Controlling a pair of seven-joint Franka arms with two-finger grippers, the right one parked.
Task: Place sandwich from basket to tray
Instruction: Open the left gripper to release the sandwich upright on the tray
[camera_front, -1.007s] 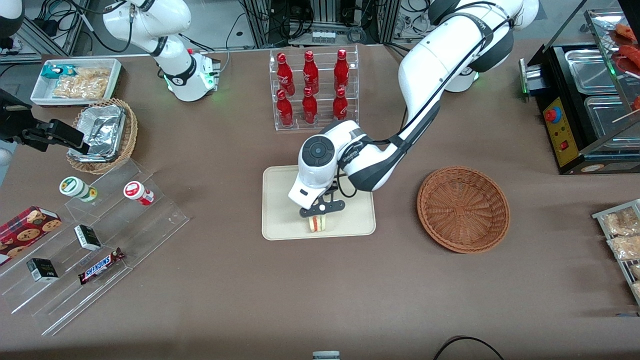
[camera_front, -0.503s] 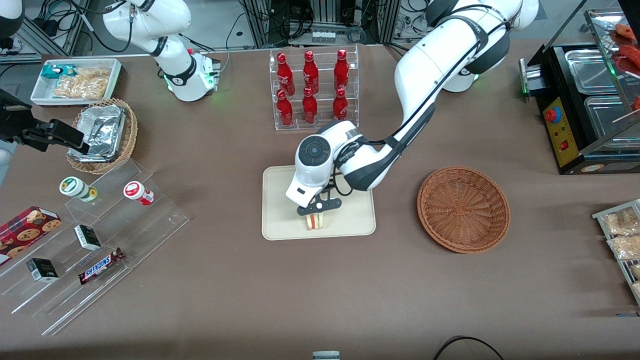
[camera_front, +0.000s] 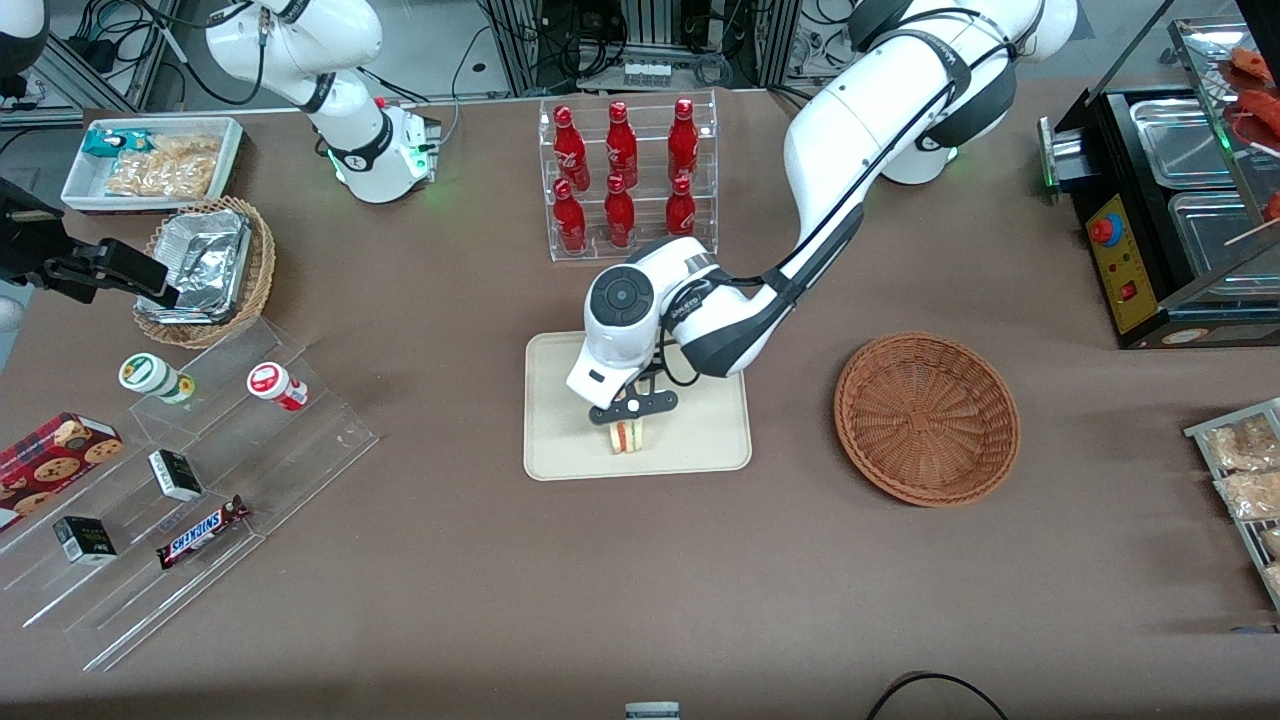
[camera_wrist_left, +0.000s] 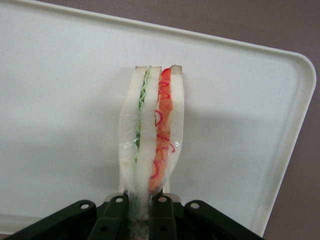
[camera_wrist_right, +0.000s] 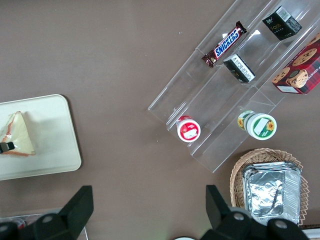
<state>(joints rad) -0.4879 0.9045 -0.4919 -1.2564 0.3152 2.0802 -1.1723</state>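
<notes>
Sandwich (camera_front: 627, 437) stands on edge over the cream tray (camera_front: 560, 440), in the part of the tray nearer the front camera, held from above by the pincer (camera_front: 628, 428). The wrist camera shows it close up (camera_wrist_left: 152, 145): three pale bread slices with a green layer and a red-orange layer between them (wrapped in clear film, by the look of the shiny edges), and the two black fingers (camera_wrist_left: 116, 212) are clamped on one end of the wedge, pressing the bread from both sides. The parked arm's camera catches the triangular face of the sandwich (camera_wrist_right: 17, 134) over the tray (camera_wrist_right: 55, 145). Whether its lower edge touches the tray or hangs just above it, I cannot tell.

Beside the tray, toward the working arm's end of the counter (camera_front: 640, 580), lies the round reddish-brown basket (camera_front: 927, 417), with nothing in it. Toward the parked arm's end, and somewhat nearer the front camera, a clear stepped stand (camera_front: 190, 490) carries a chocolate bar (camera_front: 202, 531), small dark boxes and two round tubs.

Farther from the front camera than the tray, a clear rack holds six red bottles (camera_front: 621, 175). Near that same depth, toward the parked arm's end, a tan wicker basket with a foil container (camera_front: 205, 265) sits close to a white bin of snack packets (camera_front: 155, 165).
</notes>
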